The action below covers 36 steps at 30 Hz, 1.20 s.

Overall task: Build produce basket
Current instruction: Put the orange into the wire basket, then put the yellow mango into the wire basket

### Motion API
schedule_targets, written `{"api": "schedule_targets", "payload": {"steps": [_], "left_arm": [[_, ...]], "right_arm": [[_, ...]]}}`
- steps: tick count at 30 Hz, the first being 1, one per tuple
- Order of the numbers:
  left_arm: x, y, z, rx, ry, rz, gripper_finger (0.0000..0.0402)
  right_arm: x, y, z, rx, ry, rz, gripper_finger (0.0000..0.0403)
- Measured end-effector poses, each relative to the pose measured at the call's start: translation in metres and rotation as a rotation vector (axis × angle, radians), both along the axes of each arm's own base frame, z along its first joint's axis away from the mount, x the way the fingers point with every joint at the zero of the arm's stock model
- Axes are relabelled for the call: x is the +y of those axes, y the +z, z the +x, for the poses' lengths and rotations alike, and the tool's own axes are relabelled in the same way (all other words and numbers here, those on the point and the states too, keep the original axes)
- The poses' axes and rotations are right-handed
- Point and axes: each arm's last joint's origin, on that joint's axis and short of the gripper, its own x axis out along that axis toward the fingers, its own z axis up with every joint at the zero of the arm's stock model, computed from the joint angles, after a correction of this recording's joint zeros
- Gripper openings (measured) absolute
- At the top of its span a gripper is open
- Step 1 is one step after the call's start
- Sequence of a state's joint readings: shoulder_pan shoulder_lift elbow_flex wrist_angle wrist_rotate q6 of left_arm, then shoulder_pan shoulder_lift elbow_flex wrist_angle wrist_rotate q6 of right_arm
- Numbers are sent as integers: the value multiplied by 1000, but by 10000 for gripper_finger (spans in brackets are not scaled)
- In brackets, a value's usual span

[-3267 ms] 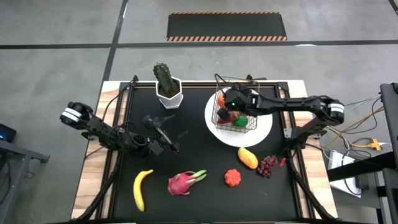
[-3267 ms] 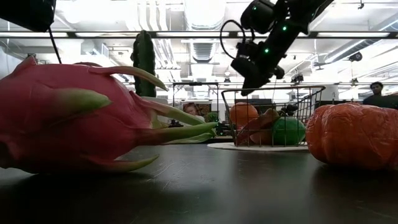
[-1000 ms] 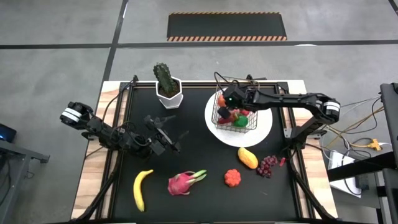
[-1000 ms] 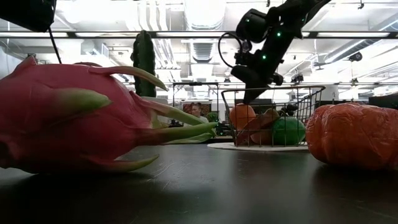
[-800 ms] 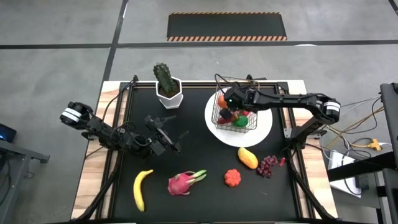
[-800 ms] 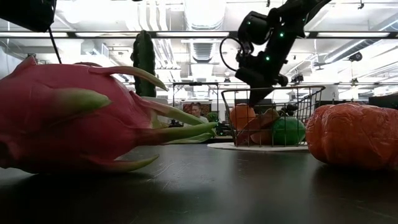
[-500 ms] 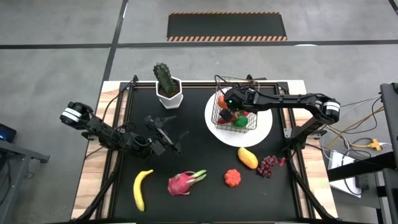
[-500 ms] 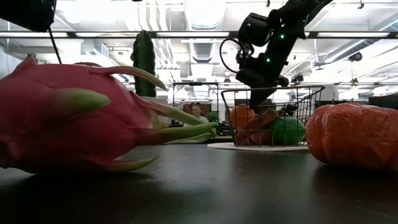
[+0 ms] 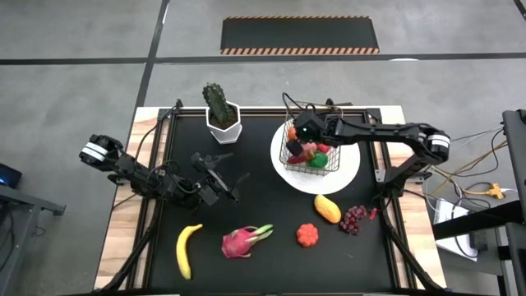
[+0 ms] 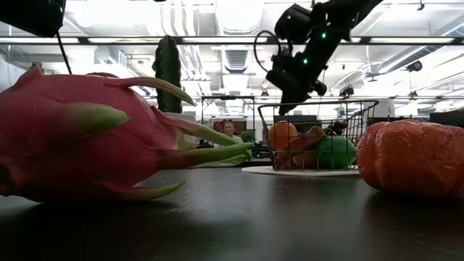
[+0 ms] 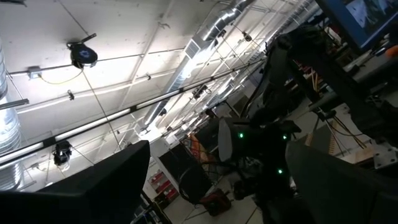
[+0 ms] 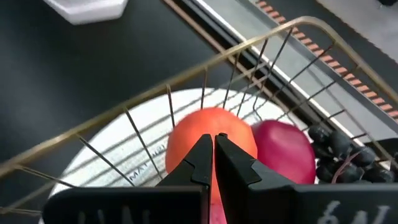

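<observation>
The wire basket (image 9: 311, 148) stands on a round white plate (image 9: 345, 168) at the table's far right. It holds an orange (image 12: 208, 134), a pink fruit (image 12: 283, 152), a green lime (image 10: 335, 152) and a dark cluster (image 12: 333, 146). My right gripper (image 12: 213, 149) is shut and empty, hovering above the basket's far-left corner (image 10: 285, 100). A banana (image 9: 187, 249), dragon fruit (image 9: 242, 241), orange-red pumpkin (image 9: 307, 235), mango (image 9: 327, 208) and grapes (image 9: 353, 218) lie on the black mat. My left gripper (image 9: 226, 181) is open and low over the mat at left centre.
A green cactus in a white pot (image 9: 222, 115) stands at the far side, left of the plate. In the low view the dragon fruit (image 10: 87, 138) and pumpkin (image 10: 413, 156) fill the foreground. The loose produce lies in a row along the near side.
My right gripper has dipped down toward the fruit in the basket, then risen again above the rim, shifting a little toward the table's left. The basket and the produce on the mat have stayed where they were.
</observation>
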<state>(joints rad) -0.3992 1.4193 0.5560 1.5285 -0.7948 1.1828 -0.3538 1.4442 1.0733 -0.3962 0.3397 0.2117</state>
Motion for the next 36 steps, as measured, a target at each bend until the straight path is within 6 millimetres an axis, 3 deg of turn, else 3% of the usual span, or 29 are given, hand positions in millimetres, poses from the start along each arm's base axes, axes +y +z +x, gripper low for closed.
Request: {"api": "schedule_targets", "payload": {"steps": [7,14,17,20,28,36], "left_arm": [[0,0,0,1,0,0,357],[0,0,0,2,0,1,357],[0,0,0,2,0,0,357],[0,0,0,2,0,1,357],[0,0,0,-14,-17,-29,357],[0,0,0,-17,-19,-34,357]], "right_arm": [[1,-11,-2,81,-4,34,9],[2,-8,-5,88,-9,41,8],[3,2,-8,96,-2,38,9],[10,27,-12,60,8,30,9],[74,72,-36,-62,238,135,9],[144,74,-60,-96,283,408,30]]}}
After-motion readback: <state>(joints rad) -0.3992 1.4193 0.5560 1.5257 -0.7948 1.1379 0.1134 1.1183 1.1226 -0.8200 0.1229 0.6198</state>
